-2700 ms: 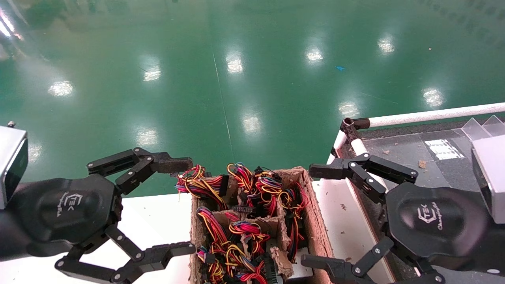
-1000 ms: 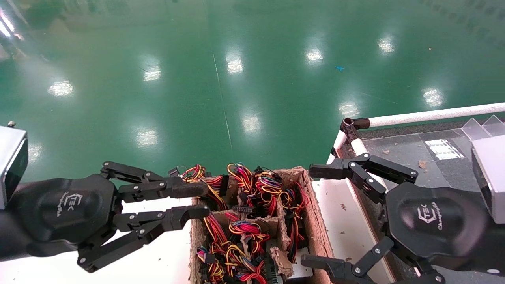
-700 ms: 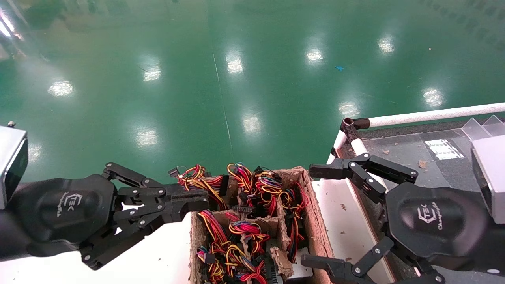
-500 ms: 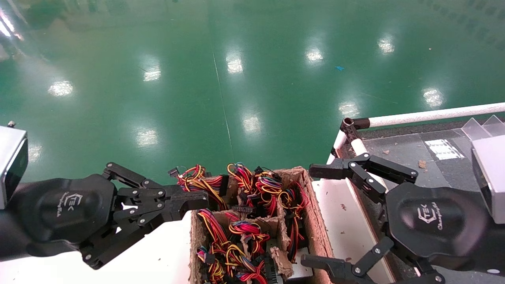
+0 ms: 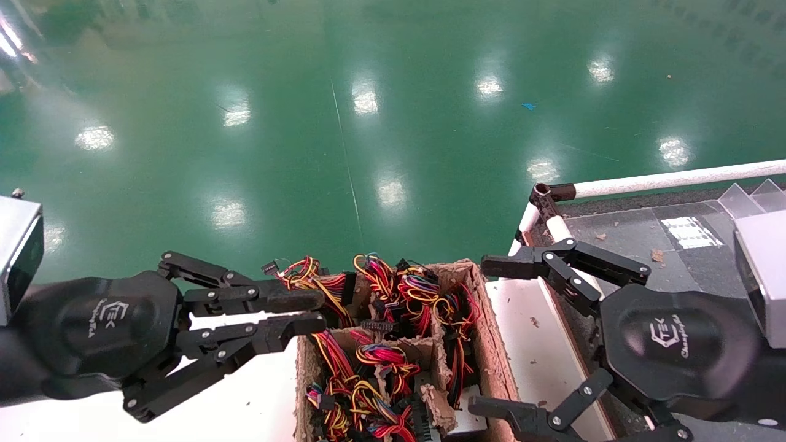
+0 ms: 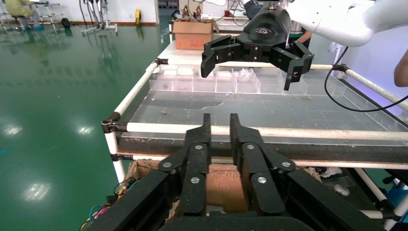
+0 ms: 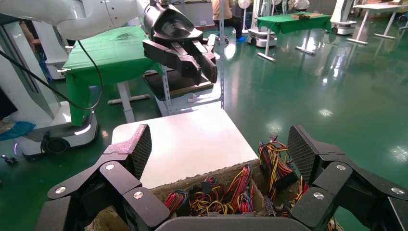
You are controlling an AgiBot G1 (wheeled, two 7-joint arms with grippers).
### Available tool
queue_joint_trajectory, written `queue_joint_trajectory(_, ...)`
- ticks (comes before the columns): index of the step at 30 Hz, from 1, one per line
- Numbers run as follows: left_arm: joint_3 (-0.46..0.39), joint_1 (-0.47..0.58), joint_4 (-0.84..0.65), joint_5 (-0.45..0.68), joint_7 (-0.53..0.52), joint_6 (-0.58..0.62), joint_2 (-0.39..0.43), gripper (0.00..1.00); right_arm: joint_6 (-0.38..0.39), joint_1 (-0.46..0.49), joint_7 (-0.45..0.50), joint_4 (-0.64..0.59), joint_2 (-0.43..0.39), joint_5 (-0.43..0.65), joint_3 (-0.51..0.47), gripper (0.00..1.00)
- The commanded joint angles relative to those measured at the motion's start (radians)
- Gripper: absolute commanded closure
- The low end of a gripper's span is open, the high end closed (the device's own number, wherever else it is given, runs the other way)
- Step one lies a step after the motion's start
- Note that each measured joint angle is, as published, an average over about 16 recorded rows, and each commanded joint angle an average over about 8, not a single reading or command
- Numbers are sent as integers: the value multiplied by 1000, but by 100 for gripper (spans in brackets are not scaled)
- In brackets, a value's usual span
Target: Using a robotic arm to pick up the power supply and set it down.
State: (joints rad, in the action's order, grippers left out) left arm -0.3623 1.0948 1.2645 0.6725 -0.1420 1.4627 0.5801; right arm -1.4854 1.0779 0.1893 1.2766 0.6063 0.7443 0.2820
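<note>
Parted by a narrow slit since half a second ago, when they were pressed together, the fingers of the left gripper point(image 5: 310, 311) now pinch nothing; the hand itself has not shifted.

1. Green glossy floor point(image 5: 368, 123): fills the far half of the head view.
2. Rack table point(image 5: 669, 178): on the robot's right, a white tube frame around a dark deck with clear dividers.
3. White tabletop point(image 5: 245, 399): beneath the left gripper, running up against the carton.
4. Cardboard carton point(image 5: 491, 362): between the two grippers, split into compartments and packed with red, yellow, orange and black wire bundles.
5. Right gripper point(image 5: 485, 334): fingers spread wide and empty, parked at the carton's right wall.
6. Left gripper: level, fingertips at the carton's far-left corner, just beside the wires that spill over the rim.
7. Power supply point(image 5: 304, 276): in the carton's far-left compartment; only its wire bundle and black plugs show, the casing being hidden. Whether the fingertips touch the wires cannot be told.
</note>
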Motion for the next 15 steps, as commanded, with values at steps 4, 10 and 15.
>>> queue_joint_trajectory(4,0,0,0,0,0,0,0,0,13,7,4,-9,-6,24,5,0)
queue_joint_trajectory(10,0,0,0,0,0,0,0,0,31,57,31,-14,-9,132,46,0)
queue_joint_trajectory(15,0,0,0,0,0,0,0,0,51,129,74,-12,12,285,112,0)
